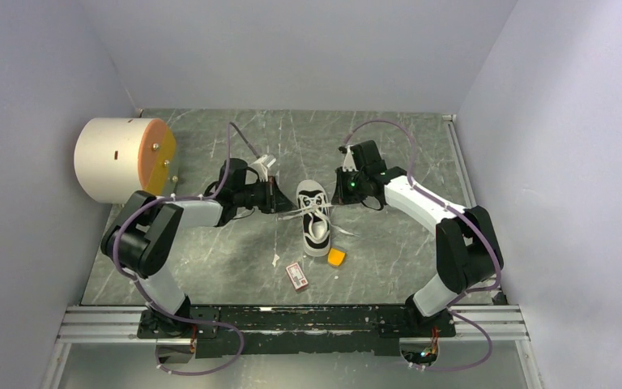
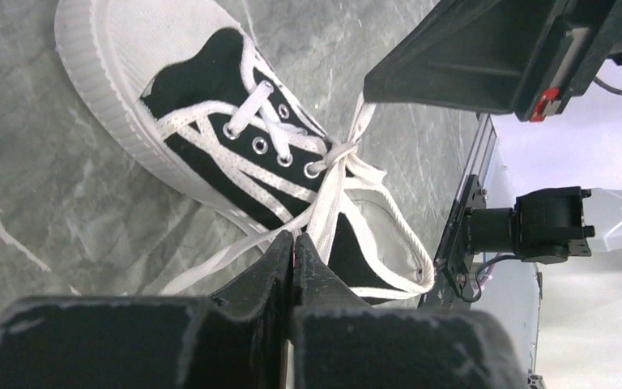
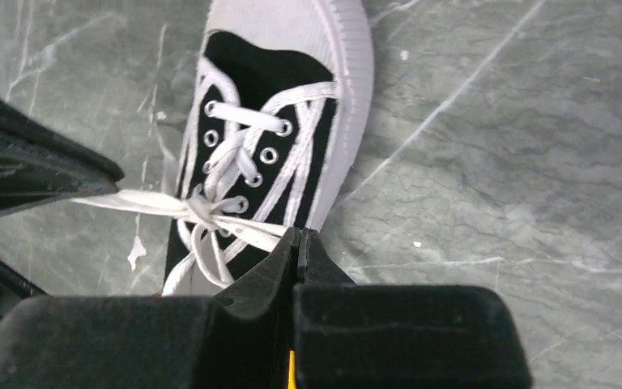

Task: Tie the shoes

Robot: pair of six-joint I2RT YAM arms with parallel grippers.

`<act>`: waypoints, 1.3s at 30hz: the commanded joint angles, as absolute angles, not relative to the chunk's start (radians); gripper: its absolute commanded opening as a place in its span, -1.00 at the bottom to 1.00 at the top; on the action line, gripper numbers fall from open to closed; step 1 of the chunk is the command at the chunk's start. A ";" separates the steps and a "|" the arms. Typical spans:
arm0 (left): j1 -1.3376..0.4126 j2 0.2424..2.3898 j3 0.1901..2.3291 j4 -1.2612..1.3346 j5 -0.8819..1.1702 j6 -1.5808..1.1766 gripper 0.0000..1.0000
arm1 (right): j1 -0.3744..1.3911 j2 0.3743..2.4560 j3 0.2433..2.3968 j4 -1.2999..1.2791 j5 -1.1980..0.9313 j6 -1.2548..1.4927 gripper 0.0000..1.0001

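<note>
The black-and-white sneaker (image 1: pixel 314 217) lies on the table between my two arms, its white toe pointing away from the bases. It also shows in the left wrist view (image 2: pixel 210 121) and the right wrist view (image 3: pixel 291 89). Its white laces (image 2: pixel 340 151) cross in a knot (image 3: pixel 198 207) over the top eyelets. My left gripper (image 1: pixel 279 198) is at the shoe's left side, shut, with a lace running into its tips (image 2: pixel 294 237). My right gripper (image 1: pixel 338 190) is at the shoe's right side, shut, with a taut lace running into its tips (image 3: pixel 300 232).
A small orange block (image 1: pixel 336 257) and a red-and-white card (image 1: pixel 297 275) lie near the shoe's heel. A white cylinder with an orange face (image 1: pixel 121 158) stands at the back left. Grey walls close in three sides.
</note>
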State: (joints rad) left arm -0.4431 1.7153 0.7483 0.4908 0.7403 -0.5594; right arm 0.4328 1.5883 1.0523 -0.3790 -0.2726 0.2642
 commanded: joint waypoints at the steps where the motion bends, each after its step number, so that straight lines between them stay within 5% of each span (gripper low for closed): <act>1: -0.433 1.667 0.727 0.395 0.703 -0.507 -0.91 | 0.423 1.599 1.069 -0.437 -0.082 0.319 -1.00; 18: -0.404 1.559 0.600 0.188 0.591 -0.437 -0.90 | 0.333 1.648 0.942 -0.292 0.113 0.452 -1.00; 27: -0.405 1.673 0.678 0.346 0.756 -0.507 -0.90 | 0.322 1.583 1.004 -0.295 -0.200 0.367 -1.00; 33: -0.408 1.701 0.687 0.370 0.782 -0.524 -0.91 | 0.329 1.537 1.031 -0.341 -0.352 0.339 0.01; 39: -0.419 1.726 0.682 0.423 0.810 -0.558 -0.90 | 0.354 1.572 1.056 -0.259 -0.561 0.411 0.41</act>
